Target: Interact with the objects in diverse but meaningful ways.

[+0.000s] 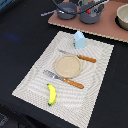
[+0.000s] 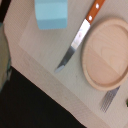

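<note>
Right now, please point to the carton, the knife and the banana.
carton (image 1: 79, 40), exterior view, front face.
knife (image 2: 75, 44), wrist view, middle of the blade.
banana (image 1: 51, 94), exterior view, middle of its body.

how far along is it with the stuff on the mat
Looks done: a place setting, wooden plate with knife and fork on either side. In hand: nothing visible; the gripper is open, the wrist camera above the blue carton. Left: the banana and carton lie untouched.

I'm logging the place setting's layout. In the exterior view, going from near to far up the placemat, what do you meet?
Banana → fork → wooden plate → knife → pale blue carton.
</note>
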Robot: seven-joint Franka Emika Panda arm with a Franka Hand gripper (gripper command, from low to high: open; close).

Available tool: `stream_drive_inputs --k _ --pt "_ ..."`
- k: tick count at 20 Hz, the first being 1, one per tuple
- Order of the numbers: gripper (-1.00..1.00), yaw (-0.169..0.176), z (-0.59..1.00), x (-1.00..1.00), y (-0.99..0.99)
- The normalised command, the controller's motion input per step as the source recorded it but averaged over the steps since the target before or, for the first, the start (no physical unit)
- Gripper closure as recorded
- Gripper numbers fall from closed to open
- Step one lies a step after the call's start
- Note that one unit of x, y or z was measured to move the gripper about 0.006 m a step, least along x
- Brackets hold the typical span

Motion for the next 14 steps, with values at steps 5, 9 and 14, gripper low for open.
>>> stream_drive_inputs --k 5,9,14 --pt "-1.0 -0.118 0.0 -0.04 -0.62" --pt "-1.0 -0.131 -0.06 -0.01 -0.61" --pt "-1.0 -0.168 -0.21 0.01 -0.57"
